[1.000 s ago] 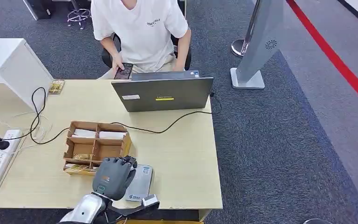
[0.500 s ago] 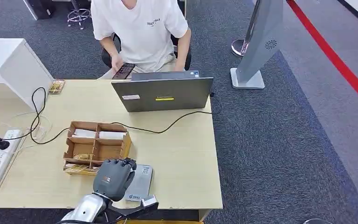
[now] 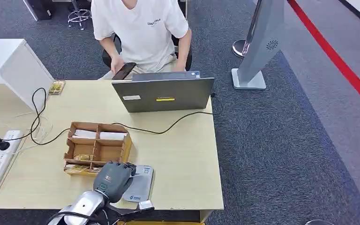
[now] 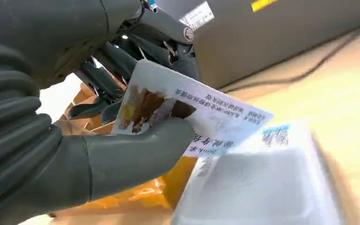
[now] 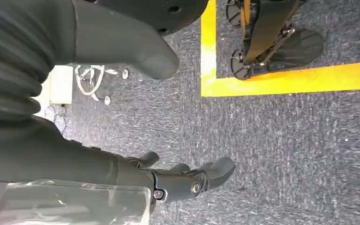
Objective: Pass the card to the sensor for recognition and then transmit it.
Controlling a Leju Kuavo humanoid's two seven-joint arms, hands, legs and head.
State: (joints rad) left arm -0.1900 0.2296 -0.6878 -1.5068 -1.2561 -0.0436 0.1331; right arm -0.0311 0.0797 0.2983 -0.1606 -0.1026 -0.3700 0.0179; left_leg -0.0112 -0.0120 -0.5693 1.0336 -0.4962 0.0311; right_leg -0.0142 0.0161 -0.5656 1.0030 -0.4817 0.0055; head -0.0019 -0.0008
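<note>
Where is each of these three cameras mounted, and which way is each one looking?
Head view: high on the robot, looking forward and down at the table, laptop and a seated person; the left hand shows.
Left wrist view: behind the left hand, facing the card it pinches above the sensor.
Right wrist view: on the hanging right arm, facing carpet floor; the right hand is open.
Head and left wrist views share the left hand, sensor and laptop.
</note>
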